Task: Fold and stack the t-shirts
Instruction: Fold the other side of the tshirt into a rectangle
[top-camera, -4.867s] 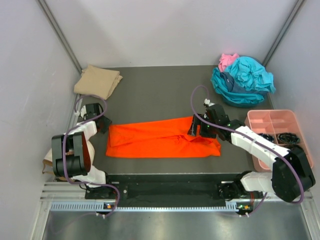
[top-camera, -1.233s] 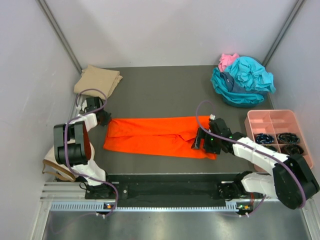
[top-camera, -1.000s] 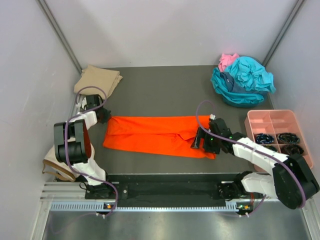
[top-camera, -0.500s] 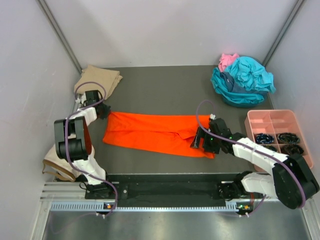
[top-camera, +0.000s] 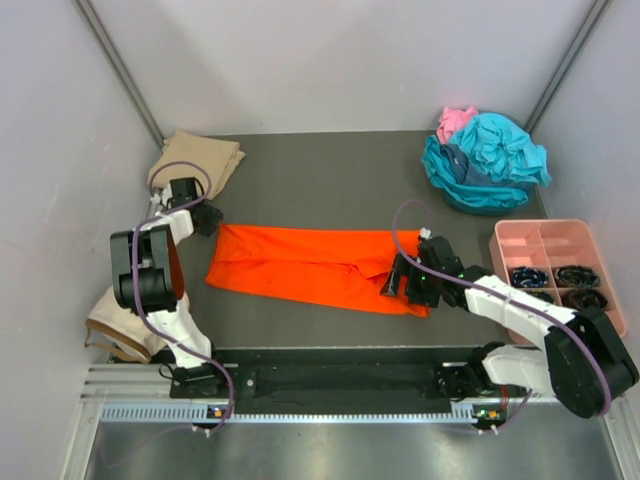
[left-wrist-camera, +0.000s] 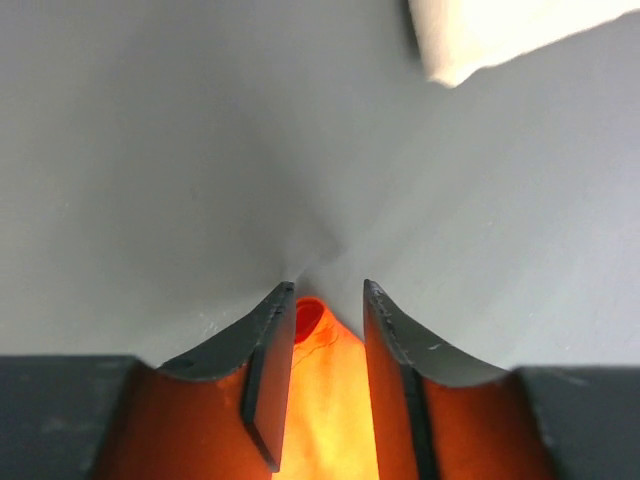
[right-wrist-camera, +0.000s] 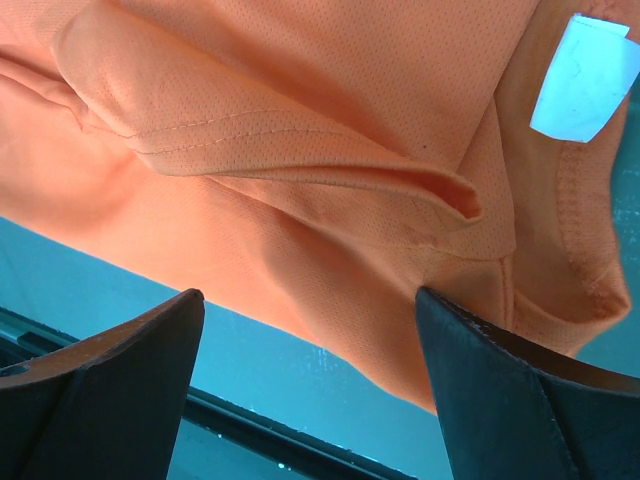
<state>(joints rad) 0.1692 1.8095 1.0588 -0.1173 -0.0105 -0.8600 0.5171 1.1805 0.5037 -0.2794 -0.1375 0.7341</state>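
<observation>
The bright orange t-shirt (top-camera: 315, 265) lies as a long band across the middle of the table. My left gripper (top-camera: 207, 222) is partly open at its far-left corner; in the left wrist view the orange cloth (left-wrist-camera: 330, 385) is loose between the fingers of that gripper (left-wrist-camera: 327, 298). My right gripper (top-camera: 397, 285) is open above the shirt's right end, near the collar. In the right wrist view it (right-wrist-camera: 305, 300) stands wide open over the orange cloth (right-wrist-camera: 300, 120), whose white label (right-wrist-camera: 585, 75) shows. A folded tan t-shirt (top-camera: 196, 160) lies at the back left. Teal t-shirts (top-camera: 490, 155) and a pink one (top-camera: 455, 120) are piled at the back right.
A pink compartment tray (top-camera: 520, 238) with dark items stands at the right edge. A cream cap-like thing (top-camera: 112, 330) sits off the table's left side. Grey walls close in on the left, back and right.
My left gripper has moved toward the back, drawing the shirt's left corner with it. My right gripper came nearer the front edge earlier and has since stayed put, open.
</observation>
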